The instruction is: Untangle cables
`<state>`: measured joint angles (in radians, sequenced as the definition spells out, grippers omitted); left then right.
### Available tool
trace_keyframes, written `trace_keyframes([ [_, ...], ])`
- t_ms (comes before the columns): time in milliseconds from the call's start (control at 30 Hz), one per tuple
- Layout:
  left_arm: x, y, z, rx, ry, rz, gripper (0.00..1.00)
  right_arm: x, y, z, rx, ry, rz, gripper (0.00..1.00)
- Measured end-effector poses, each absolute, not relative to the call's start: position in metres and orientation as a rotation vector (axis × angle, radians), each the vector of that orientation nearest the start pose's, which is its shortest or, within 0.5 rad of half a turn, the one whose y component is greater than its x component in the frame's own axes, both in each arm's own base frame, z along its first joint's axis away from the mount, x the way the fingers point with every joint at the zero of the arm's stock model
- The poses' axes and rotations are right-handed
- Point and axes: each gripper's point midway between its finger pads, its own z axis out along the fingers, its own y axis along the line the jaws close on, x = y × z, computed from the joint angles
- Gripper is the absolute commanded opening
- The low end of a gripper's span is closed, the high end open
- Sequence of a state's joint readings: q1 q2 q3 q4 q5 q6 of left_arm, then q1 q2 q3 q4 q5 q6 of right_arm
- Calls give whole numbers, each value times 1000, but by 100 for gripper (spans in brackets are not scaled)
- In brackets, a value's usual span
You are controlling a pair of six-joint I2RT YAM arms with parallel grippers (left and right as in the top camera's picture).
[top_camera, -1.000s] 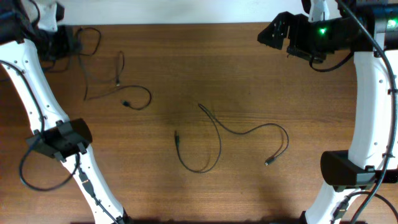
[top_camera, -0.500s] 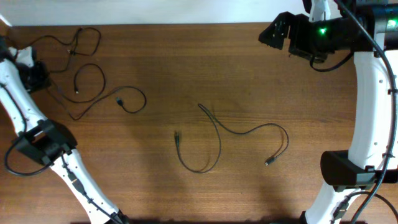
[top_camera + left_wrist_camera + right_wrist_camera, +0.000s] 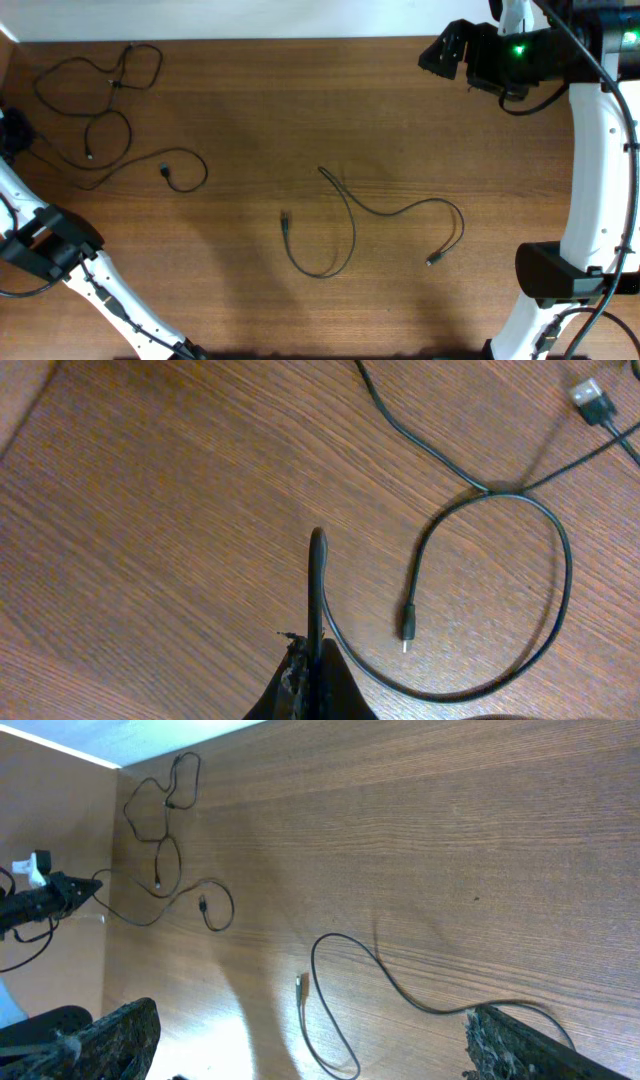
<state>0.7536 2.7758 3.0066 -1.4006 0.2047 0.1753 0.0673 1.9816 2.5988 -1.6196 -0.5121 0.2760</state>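
Overhead, a brown wooden counter carries thin black cords in two groups, well apart.

The tangled cables lie in the far left corner. Their loops cross one another near the far edge. From there a strand trails toward the near right and ends in a small hooked curl. The group's long axis runs diagonally, from the far left corner toward the middle of the counter.

The left tool sits at the counter's left edge, just beside this group, with its jaws pinched together on one strand. In the left wrist view the strand rises straight out of the closed tips, then sweeps right into a wide open loop. A small plug lies inside that loop, and a flat plug lies beyond it.

The loose cable lies alone in the middle of the counter, its long axis running left to right. It has a sharp bend pointing to the far edge. One half curls left into a U, its plug end pointing to the far edge. The other half arches right and hooks back toward the near edge.

The right tool hovers over the far right corner with its jaws wide apart and holding nothing, well away from both groups.
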Motion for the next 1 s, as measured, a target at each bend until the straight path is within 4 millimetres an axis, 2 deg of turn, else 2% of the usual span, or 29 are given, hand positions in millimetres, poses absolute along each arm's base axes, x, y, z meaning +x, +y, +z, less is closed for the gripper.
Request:
trace_keyframes([
  [67,450,380,100,-719,2587,12,1,404,112,358,72,2567,788,98],
  [100,450,384,101,-722,2583,28,6,404,112,358,72,2567,788,98],
  [133,449,386,101,-727,2581,38,18,404,112,358,72,2567,788,98],
  [167,448,388,101,-735,2578,44,39,404,112,358,72,2567,788,98],
  [200,447,390,102,-736,2574,49,66,404,112,358,72,2567,788,98],
  [233,447,392,102,-735,2574,56,99,404,112,358,72,2567,789,98],
  [367,440,400,102,-765,2566,62,99,404,112,358,72,2567,788,98],
  [533,421,413,100,-865,2552,45,99,404,112,358,72,2567,788,98],
  [633,413,415,98,-897,2554,20,99,404,112,358,72,2567,788,98],
  [867,429,389,104,-838,2509,-204,99,404,112,358,72,2567,788,99],
  [1000,427,376,107,-863,2506,-285,99,404,112,358,72,2567,788,98],
])
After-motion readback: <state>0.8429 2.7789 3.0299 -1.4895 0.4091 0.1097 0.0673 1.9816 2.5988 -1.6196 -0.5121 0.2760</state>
